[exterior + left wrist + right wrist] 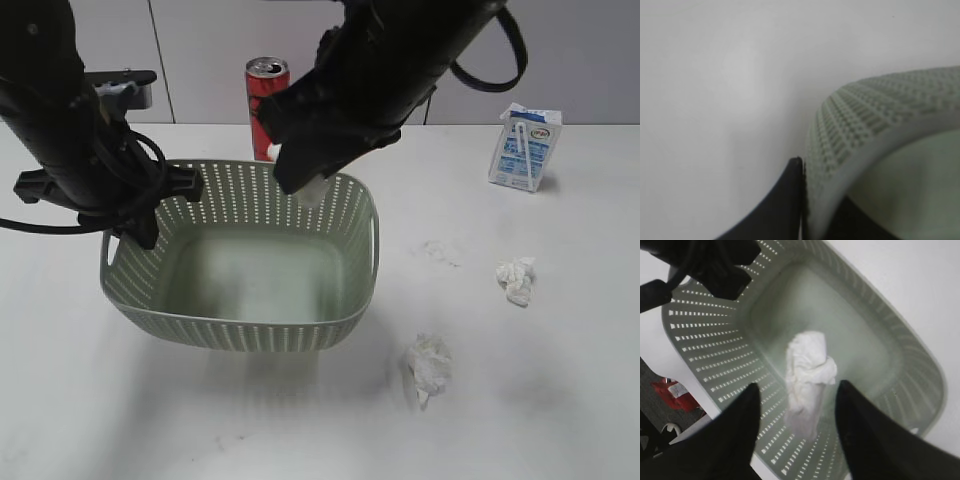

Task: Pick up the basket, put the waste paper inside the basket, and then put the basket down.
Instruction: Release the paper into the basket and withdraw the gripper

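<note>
The pale green basket (pixel 240 335) hangs a little above the table and casts a shadow under itself. My left gripper (pixel 140 225) is shut on its left rim; the left wrist view shows the jaws (pixel 807 170) clamped on the slotted wall (pixel 865 115). My right gripper (pixel 300 175) is open over the basket's far rim. A white wad of waste paper (pixel 313 188) is just below it, loose between the spread jaws (pixel 797 390); it shows blurred (pixel 807 365) above the basket floor (pixel 855 330). Two more wads (pixel 517 278) (pixel 430 365) lie on the table to the right.
A red can (pixel 266 100) stands behind the basket, partly hidden by my right arm. A blue-and-white milk carton (pixel 525 147) stands at the far right. A faint small scrap or mark (pixel 438 250) lies right of the basket. The table is white.
</note>
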`<move>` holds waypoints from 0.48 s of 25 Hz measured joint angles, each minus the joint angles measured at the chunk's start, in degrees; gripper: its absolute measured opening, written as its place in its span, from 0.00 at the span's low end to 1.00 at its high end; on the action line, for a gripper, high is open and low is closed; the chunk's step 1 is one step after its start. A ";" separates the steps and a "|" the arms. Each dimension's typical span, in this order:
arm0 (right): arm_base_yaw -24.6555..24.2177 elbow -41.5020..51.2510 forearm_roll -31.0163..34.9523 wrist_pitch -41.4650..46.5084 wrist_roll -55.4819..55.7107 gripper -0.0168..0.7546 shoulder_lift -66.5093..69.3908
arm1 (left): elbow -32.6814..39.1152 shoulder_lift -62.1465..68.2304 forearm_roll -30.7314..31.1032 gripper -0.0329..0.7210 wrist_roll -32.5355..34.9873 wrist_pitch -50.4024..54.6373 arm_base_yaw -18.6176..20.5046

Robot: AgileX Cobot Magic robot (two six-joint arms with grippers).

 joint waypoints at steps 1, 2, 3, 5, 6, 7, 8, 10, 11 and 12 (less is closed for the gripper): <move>0.32 0.06 0.29 0.00 -0.39 0.55 0.63 | 0.00 0.00 0.00 0.04 0.00 0.00 0.00; 0.44 0.06 0.40 0.00 -0.39 0.68 1.15 | 0.00 0.00 0.00 0.04 0.00 0.00 0.00; 0.44 0.06 0.40 0.00 -0.39 0.78 1.53 | 0.00 0.00 0.00 0.04 0.00 0.00 0.00; 0.39 0.06 0.18 0.05 0.12 0.85 1.79 | 0.00 0.00 0.00 0.04 0.00 0.00 0.00; 0.12 0.06 -0.02 0.00 0.86 0.85 1.52 | 0.00 0.00 0.00 0.04 0.00 0.00 0.00; -0.29 0.01 -0.39 0.00 1.67 0.85 0.87 | 0.00 0.00 0.00 0.04 0.00 0.05 0.00; -0.95 0.01 -0.96 -0.15 2.60 0.85 -0.18 | 0.00 0.00 0.00 0.04 0.00 0.05 0.00; -3.57 -0.10 -3.01 -0.26 4.45 0.85 -3.01 | 0.00 0.00 0.05 0.05 0.00 0.05 0.00; -5.73 -0.22 -3.79 -0.10 5.35 0.85 -4.67 | 0.00 0.00 0.05 0.05 0.00 0.05 0.00; -8.40 -0.34 -4.50 0.49 5.91 0.85 -6.10 | 0.00 0.00 0.05 0.05 0.00 0.05 0.00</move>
